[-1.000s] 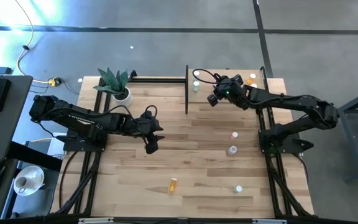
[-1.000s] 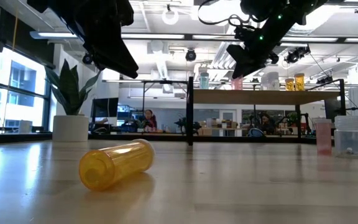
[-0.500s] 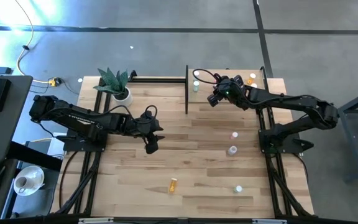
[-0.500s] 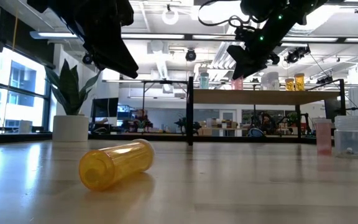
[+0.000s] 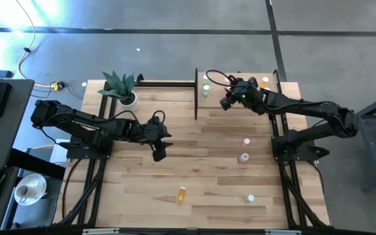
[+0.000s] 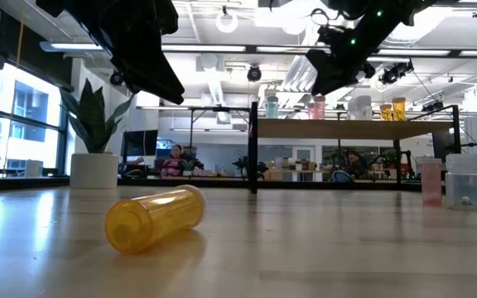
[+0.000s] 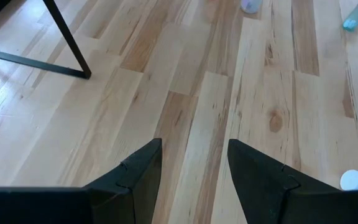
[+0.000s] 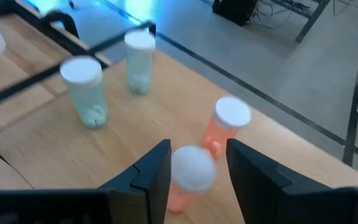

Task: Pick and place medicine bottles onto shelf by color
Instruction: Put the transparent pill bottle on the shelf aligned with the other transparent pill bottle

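Right pincer (image 8: 194,163) above unlabelled pink bottle (image 8: 190,176)

On the shelf (image 8: 55,149) stood two green bottles (image 8: 86,92) with white caps, upright and near each other. Two pink bottles (image 8: 227,127) stood upright close together, the nearer one (image 8: 188,177) between my fingers (image 8: 151,171), which stood apart from it. An orange bottle (image 6: 154,217) lay on its side on the table, and a pink one (image 6: 431,180) and a clear one (image 6: 464,186) stood upright there.
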Robot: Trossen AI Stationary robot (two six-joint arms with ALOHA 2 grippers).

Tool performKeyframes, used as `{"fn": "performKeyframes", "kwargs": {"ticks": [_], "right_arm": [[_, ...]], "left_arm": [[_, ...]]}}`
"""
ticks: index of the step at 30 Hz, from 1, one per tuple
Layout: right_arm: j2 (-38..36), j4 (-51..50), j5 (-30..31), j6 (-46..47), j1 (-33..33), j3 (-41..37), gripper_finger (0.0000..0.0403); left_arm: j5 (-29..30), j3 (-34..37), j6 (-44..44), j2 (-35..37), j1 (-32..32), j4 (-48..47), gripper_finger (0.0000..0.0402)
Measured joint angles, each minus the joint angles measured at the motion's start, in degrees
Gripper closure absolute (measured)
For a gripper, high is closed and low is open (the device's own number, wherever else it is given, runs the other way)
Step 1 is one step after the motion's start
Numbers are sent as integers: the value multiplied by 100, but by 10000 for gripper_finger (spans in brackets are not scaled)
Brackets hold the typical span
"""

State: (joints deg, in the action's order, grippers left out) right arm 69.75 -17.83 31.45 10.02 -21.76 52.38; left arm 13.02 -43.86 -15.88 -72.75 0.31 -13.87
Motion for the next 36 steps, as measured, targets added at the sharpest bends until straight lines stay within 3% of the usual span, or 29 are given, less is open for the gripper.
{"fn": "performKeyframes", "kwargs": {"ticks": [5, 15, 21, 30, 36], "right_arm": [[-357, -114, -287, 0, 2, 2, 256], [-1033, -787, -2018, 288, 10, 4, 256], [-1262, -1768, -2825, 330, 463, 6, 256], [-1305, -2631, -2824, 810, 1820, -331, 256], [-1367, -2713, -2384, 1567, 2580, -664, 256]], "left_arm": [[1, 0, 1, -2, -2, -4, 229], [0, 0, 0, 0, -2, -4, 229], [1, 0, 0, 0, -1, -3, 229], [1, 0, 0, 0, -2, -2, 229], [0, 0, 0, 0, -2, -3, 229]]}}
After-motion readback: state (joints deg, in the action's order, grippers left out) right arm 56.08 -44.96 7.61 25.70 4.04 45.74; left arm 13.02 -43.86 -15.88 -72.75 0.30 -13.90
